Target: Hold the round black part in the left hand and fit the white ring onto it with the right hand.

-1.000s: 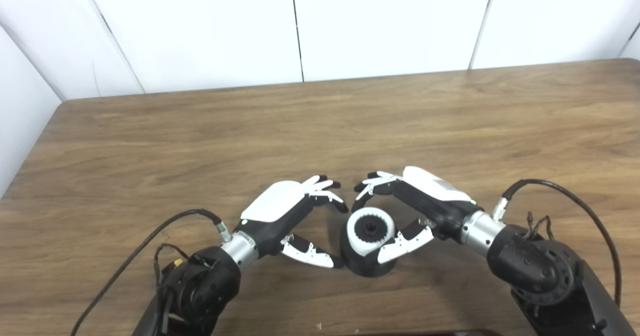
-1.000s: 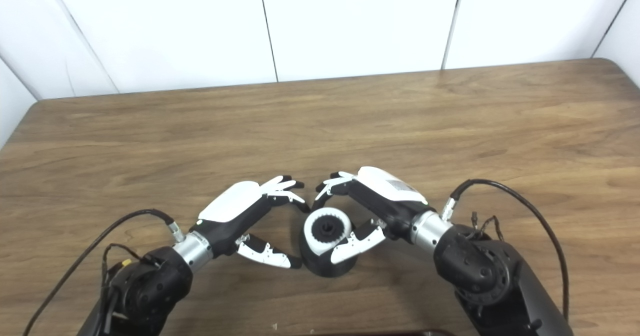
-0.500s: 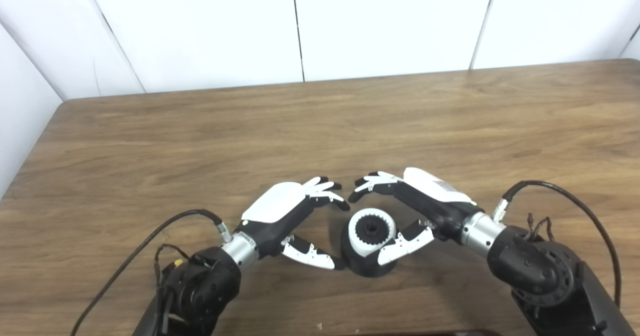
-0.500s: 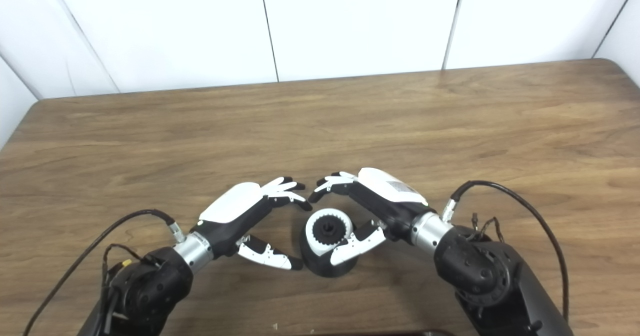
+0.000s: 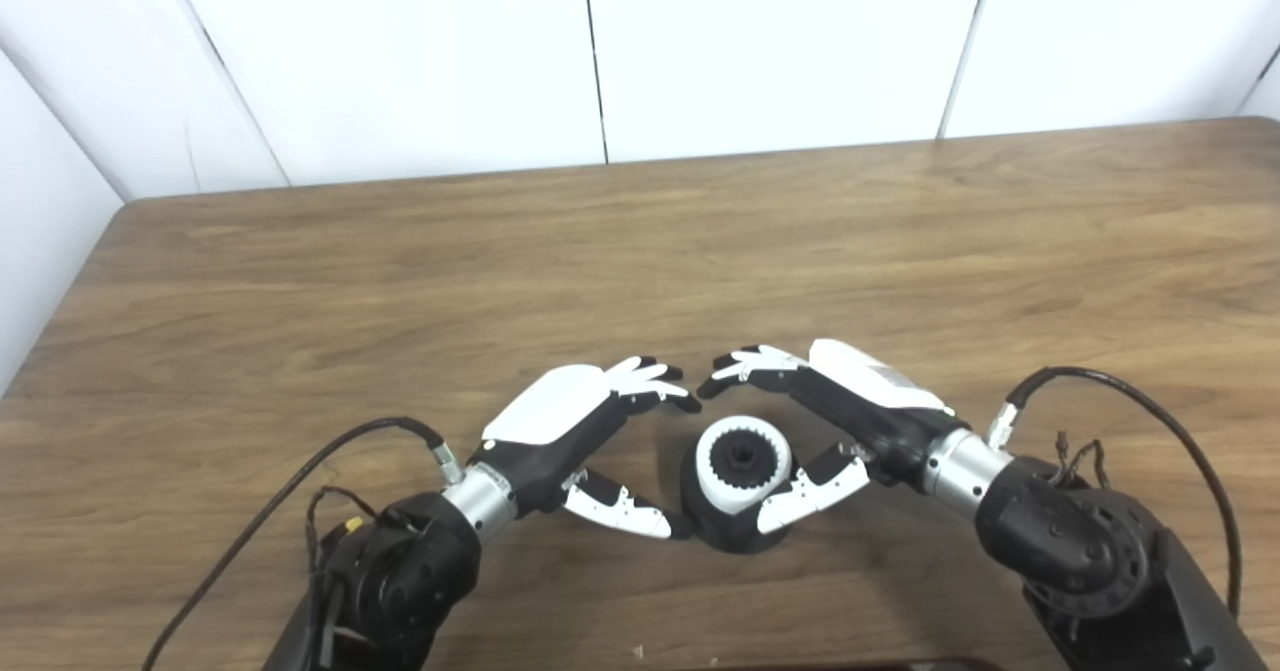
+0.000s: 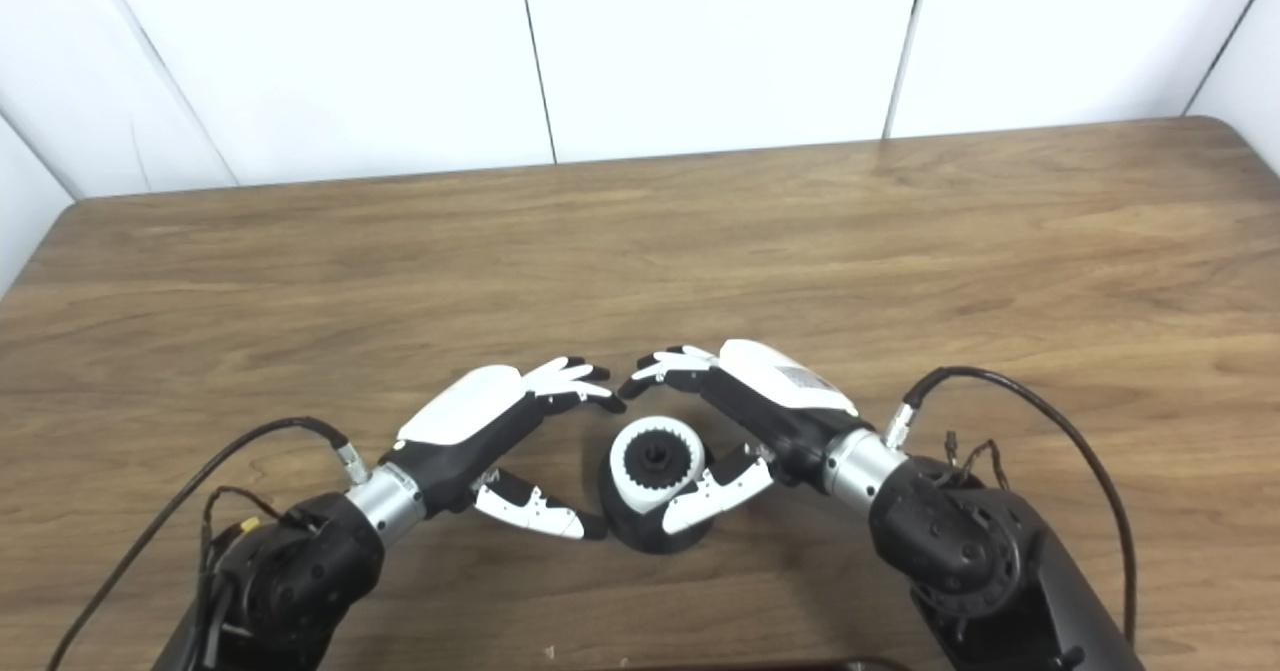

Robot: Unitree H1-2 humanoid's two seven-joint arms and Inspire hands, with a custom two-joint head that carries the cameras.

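A round black part (image 5: 722, 526) is seen standing on the wooden table (image 5: 640, 251) near its near edge, roughly midway between the two arms. A white ring (image 5: 741, 463) with a toothed inner edge is seated on top of the black part, and a dark hub is visible through the ring's centre.

The left hand (image 5: 575, 429) is placed just to the left of the black part. Its fingers (image 5: 648, 381) are curved over the far side, apart from one another, and its thumb (image 5: 617, 511) is stretched along the table toward the base of the part, the tip lying just beside or against it; which of the two cannot be told. Nothing is held in this hand.

The right hand (image 5: 840, 416) is placed just to the right of the part. Its fingers (image 5: 745, 366) are arched past the far side of the ring without touching it, and its thumb (image 5: 805, 496) is laid across the near right side of the black part. The fingers are spread and the ring is not gripped.

The fingertips of both hands lie near each other beyond the ring. Black cables (image 5: 300, 481) are looped from each wrist.
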